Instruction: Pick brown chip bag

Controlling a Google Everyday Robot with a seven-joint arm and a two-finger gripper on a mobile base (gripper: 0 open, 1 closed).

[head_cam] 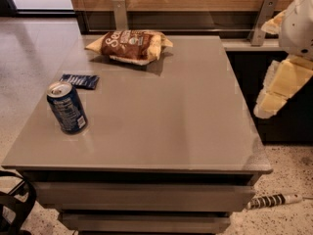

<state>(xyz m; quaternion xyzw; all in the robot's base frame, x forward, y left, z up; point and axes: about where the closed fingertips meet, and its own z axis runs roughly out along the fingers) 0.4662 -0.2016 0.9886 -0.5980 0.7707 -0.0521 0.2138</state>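
The brown chip bag (129, 45) lies flat at the far edge of the grey table (161, 126), left of centre. It is puffy, with a dark brown middle, white script and pale yellow ends. My gripper (276, 89), pale yellow, hangs at the right edge of the view, beyond the table's right side. It is well to the right of the bag, nearer to me than it, and holds nothing.
A blue soda can (67, 107) stands upright near the table's left front. A small flat dark blue packet (79, 81) lies just behind it. A wood-panelled wall with metal brackets (119, 13) runs behind the table. A power strip (274, 199) lies on the floor at right.
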